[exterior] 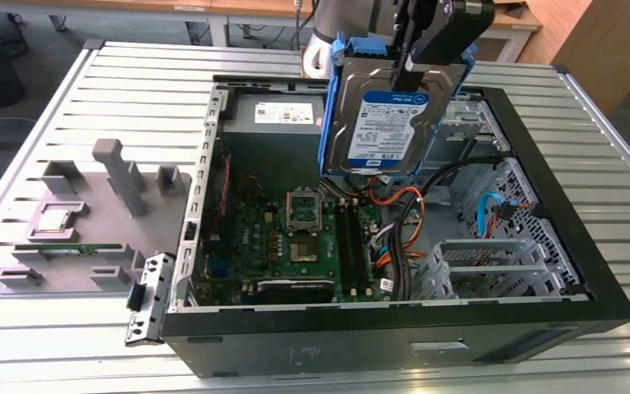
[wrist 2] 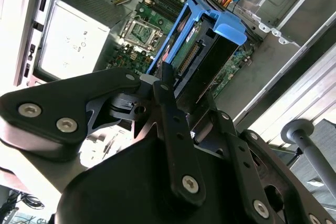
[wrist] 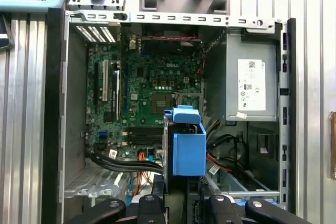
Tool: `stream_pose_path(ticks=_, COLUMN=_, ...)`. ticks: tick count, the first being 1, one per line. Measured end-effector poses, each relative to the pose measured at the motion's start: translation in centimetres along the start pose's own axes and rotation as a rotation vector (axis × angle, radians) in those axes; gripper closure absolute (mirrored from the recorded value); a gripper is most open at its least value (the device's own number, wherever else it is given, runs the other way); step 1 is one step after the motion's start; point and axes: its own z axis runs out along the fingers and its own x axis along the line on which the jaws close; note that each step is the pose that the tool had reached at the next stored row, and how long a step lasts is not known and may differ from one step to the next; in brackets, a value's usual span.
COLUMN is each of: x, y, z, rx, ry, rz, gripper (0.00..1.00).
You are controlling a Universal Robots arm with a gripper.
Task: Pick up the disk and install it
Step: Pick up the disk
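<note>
Disk [exterior: 386,123]: silver-grey drive in blue carrier rails, gripped at its upper end and hanging on edge in the air, with its white-and-blue label facing the exterior camera.
Tool [exterior: 412,75]: clamped narrow on the disk; in the second wrist view its black fingers [wrist 2: 169,95] press the drive from either side.
Disk position: above the open case and clear of it; in the first wrist view the blue carrier end sits over the memory slots, beside the processor socket.
Cables [exterior: 403,205]: orange, black and blue bundles just below the disk's lower edge.
Motherboard [exterior: 293,238]: green board on the case floor.
Power supply [exterior: 275,115]: grey box in the far corner of the case, just beside the disk on the exterior view's left.
Drive cage [exterior: 490,263]: perforated silver metal, at the exterior view's right inside the case.
Case [exterior: 403,336]: black tower lying on its side, side panel off.
Fixture [exterior: 107,193]: grey moulded holder beside the case, carrying a small silver chip [exterior: 58,220].
Bench [exterior: 63,345]: slatted metal, under everything.
</note>
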Motion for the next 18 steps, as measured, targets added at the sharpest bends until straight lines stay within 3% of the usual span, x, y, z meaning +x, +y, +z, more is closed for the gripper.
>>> stream_pose_path(ticks=18, x=0.3, y=-0.27, z=-0.01, rx=-0.0002, ry=0.0, rz=0.0, gripper=0.65)
